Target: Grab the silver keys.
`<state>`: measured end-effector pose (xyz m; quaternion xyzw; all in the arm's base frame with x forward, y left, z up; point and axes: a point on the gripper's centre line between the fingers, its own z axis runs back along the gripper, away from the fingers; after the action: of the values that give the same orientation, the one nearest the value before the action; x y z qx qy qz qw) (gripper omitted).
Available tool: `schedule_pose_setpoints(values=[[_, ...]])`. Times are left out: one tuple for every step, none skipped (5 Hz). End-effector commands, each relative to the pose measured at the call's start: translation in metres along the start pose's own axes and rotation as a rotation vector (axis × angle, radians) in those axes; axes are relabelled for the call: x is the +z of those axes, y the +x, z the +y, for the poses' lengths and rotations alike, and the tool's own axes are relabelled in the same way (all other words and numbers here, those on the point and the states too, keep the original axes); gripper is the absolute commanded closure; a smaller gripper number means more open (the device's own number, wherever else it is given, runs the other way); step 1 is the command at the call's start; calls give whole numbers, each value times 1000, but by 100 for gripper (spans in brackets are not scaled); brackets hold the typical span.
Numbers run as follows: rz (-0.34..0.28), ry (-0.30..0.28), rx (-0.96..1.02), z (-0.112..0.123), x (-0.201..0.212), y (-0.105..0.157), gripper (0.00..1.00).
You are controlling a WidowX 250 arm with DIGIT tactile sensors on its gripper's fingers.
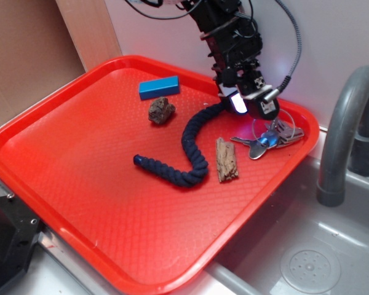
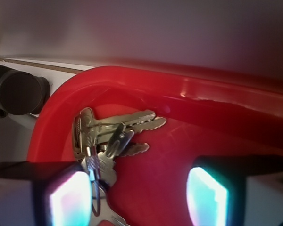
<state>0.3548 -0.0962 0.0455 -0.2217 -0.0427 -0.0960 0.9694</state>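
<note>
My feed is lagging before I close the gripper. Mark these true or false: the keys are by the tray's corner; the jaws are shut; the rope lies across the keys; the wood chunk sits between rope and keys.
1. The silver keys lie near a corner of the red tray: true.
2. The gripper is shut: false, its jaws stand apart.
3. The dark blue rope lies across the keys: false, it lies apart.
4. The wood chunk sits between rope and keys: true.

Bright even light, wrist view blurred
</note>
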Motion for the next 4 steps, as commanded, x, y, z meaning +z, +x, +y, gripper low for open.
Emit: schedule_pose_setpoints(values=[[-67,16,-69,-39,13,-7,100],[-69,5,-101,-50,13,-13,100],[-139,-7,-98,-55,43,-27,0],[-213,3,-84,-61,73,-38,0]])
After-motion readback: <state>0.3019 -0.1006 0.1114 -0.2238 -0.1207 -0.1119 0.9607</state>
